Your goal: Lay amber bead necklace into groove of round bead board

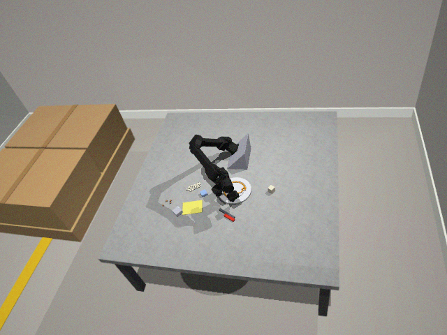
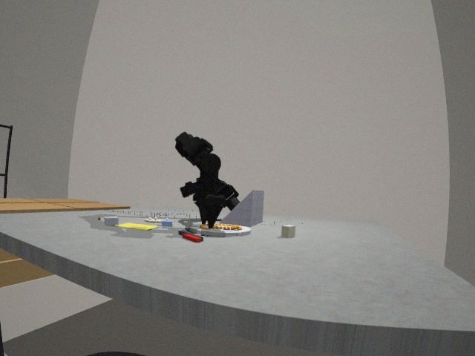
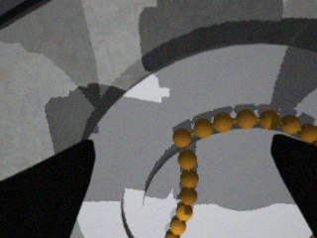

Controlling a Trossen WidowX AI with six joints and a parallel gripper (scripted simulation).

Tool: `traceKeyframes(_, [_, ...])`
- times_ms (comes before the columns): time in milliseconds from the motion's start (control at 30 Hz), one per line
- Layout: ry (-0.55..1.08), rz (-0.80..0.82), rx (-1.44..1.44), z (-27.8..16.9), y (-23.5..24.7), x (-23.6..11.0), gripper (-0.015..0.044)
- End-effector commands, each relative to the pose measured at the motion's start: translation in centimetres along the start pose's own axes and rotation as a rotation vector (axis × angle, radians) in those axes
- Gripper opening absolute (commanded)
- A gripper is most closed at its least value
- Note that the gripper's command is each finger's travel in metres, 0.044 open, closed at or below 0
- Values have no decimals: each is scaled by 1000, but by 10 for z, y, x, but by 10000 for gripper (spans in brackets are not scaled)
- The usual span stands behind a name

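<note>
Below wide-open, empty pincer (image 3: 183, 164): amber bead necklace (image 3: 187, 160) on round bead board (image 3: 124, 149), between fingertips.

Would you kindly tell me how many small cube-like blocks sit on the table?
3: a blue block and a grey block near the yellow pad, a cream block alone; the arm may hide others.

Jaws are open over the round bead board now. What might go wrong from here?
1. The open gripper straddles the amber bead necklace; lifting off at an angle may let a black finger snag beads and drag them.
2. The strand turns sharply at one bead on the round grey bead board, so it may not follow the groove there.
</note>
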State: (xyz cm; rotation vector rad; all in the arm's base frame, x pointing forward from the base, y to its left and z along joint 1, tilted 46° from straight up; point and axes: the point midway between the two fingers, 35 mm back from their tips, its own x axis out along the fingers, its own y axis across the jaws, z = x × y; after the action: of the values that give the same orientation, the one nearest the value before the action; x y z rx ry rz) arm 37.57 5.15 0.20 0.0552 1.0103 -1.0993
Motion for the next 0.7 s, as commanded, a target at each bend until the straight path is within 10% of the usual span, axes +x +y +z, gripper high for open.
traceKeyframes(0, [-1,-2,3,0,0,-1,440])
traceKeyframes(367, [-1,-2,3,0,0,-1,440])
traceKeyframes(667, [1,-1,-167,-11,-2,-32,204])
